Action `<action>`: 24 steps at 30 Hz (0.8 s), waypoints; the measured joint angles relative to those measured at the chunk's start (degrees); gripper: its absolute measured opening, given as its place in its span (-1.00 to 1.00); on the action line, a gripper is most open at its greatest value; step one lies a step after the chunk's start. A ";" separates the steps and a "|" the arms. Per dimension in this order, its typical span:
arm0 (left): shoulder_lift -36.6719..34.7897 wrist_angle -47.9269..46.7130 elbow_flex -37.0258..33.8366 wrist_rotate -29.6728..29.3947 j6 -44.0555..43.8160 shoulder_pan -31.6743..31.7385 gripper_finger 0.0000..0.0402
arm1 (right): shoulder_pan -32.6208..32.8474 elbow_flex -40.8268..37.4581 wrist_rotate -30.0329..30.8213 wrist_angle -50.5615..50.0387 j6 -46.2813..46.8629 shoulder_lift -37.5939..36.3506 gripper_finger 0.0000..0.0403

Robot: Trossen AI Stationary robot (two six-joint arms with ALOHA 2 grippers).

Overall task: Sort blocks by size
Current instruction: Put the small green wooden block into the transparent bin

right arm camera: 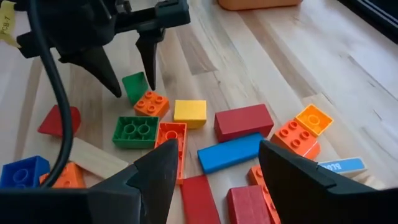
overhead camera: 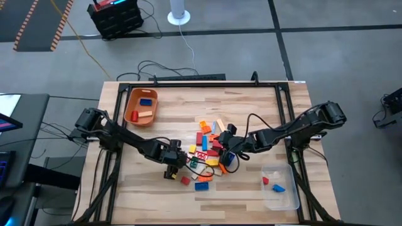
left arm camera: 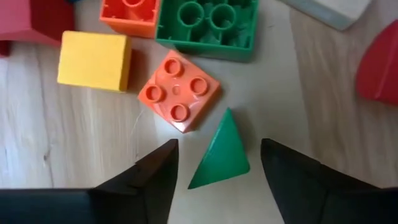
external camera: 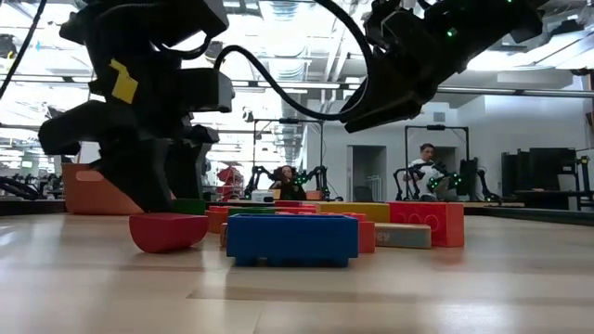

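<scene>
1. Two dark robot arms reach toward a heap of blocks [overhead camera: 210,147] near the middle of a wooden table [overhead camera: 163,110].
2. The left gripper [overhead camera: 174,164] points down at the heap's left edge. Its fingers [left arm camera: 158,177] stand apart, one on each side of a small green wedge block [left arm camera: 221,155]. In the left wrist view a gap shows on both sides of the wedge, so nothing is gripped.
3. Just beside the wedge lies a small orange square brick [left arm camera: 179,91] with four studs. Past it sit a yellow cube [left arm camera: 94,60] and a green brick [left arm camera: 208,26] turned hollow side up.
4. The right gripper [overhead camera: 230,156] hovers above the heap's right side, jaws wide and empty. Its view looks down on a red brick [right arm camera: 244,121], a blue slab [right arm camera: 231,152] and the yellow cube [right arm camera: 190,112].
5. From table height, a blue brick [external camera: 291,238] lies nearest, with a rounded red piece [external camera: 168,231] to one side of it.
6. An orange bin [overhead camera: 141,105] stands at the table's far left, holding a few blocks. A clear tray [overhead camera: 280,186] at the near right corner holds a red and a blue piece.
7. People sit in the room beyond the table.
</scene>
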 joint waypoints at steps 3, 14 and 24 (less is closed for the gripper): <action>-0.01 0.02 0.02 -0.82 -1.46 0.00 -0.09 | 0.01 0.00 0.01 0.02 0.46 0.00 0.26; -1.05 -0.65 0.00 -1.96 -0.84 0.39 -0.60 | 0.19 0.00 0.12 -0.57 -0.42 0.00 0.26; -8.45 5.27 0.00 -5.99 3.20 1.46 -0.54 | 2.54 0.00 1.17 -1.29 -2.05 0.00 0.26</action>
